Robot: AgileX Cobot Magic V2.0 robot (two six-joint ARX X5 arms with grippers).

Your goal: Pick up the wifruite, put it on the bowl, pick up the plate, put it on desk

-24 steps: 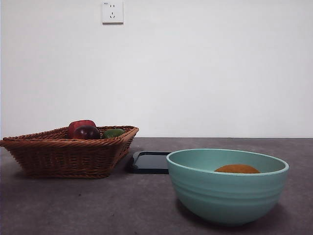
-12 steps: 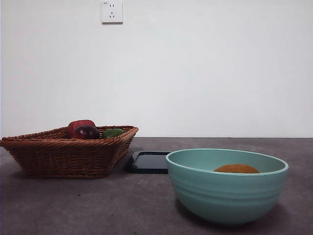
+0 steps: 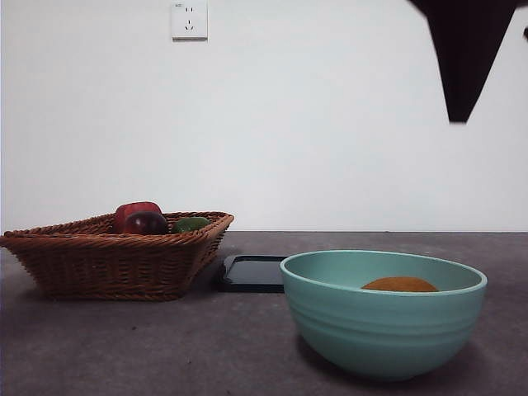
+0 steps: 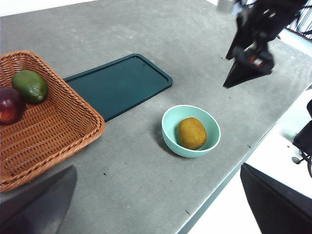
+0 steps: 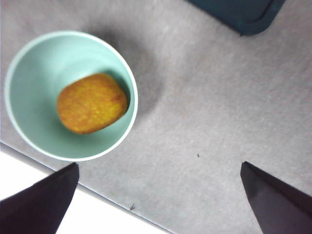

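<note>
The orange-brown wifruite [image 3: 400,285] lies inside the teal bowl [image 3: 384,330] on the desk [image 3: 165,346]. It also shows in the left wrist view [image 4: 191,133] and in the right wrist view [image 5: 91,103]. The dark teal plate [image 3: 252,274] lies flat on the desk between the basket and the bowl. My right gripper [image 5: 159,165] is open and empty, high above the desk beside the bowl [image 5: 29,73]. It shows as a black tip [image 3: 459,99] at the top right of the front view. My left gripper [image 4: 158,168] is open and empty, high above the desk.
A wicker basket [image 3: 107,256] stands at the left with a red apple [image 3: 136,211], a dark purple-red fruit [image 3: 147,223] and a green fruit [image 3: 191,223]. The desk's edge [image 4: 229,170] runs close to the bowl. A wall socket [image 3: 189,20] is on the back wall.
A black gripper tip has come into the front view from the top right corner. The bowl, fruit, plate and basket have not moved.
</note>
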